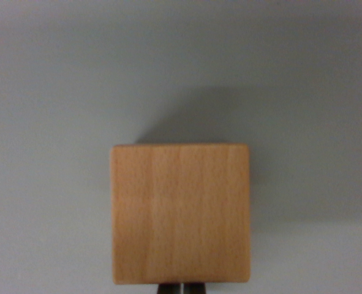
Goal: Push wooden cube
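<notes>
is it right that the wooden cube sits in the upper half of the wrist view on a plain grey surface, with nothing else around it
Not quite: the wooden cube sits in the lower half of the wrist view, reaching almost to the bottom edge. The rest holds: it rests on a plain grey surface with nothing else around it.

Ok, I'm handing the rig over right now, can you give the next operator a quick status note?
Gripper: only two dark fingertips show at the bottom edge of the wrist view, close together with a thin gap; whether it is open or shut cannot be told.
Cube: sits flat on the grey table, just above the fingertips in the picture, its near edge at or very close to them; contact cannot be confirmed.
Done: gripper lined up behind the cube, roughly centred on it.
Left: the push itself; how far the cube has gone, if at all, cannot be judged from this one picture. The table ahead of it looks bare.
</notes>
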Motion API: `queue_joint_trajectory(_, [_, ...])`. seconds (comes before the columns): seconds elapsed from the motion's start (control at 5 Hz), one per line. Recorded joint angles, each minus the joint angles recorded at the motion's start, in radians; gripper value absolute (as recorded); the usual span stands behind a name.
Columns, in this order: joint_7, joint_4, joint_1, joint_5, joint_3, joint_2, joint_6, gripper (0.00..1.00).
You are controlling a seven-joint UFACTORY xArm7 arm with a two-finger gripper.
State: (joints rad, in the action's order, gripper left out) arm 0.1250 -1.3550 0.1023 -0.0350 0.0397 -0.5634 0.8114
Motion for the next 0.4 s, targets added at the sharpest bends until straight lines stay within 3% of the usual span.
queue_joint_trajectory(0.2, [-0.002, -0.027, -0.0006, -0.0002, -0.001, -0.017, 0.01, 1.0])
queue_joint_trajectory(0.4, [-0.002, -0.027, -0.0006, -0.0002, -0.001, -0.017, 0.01, 1.0])
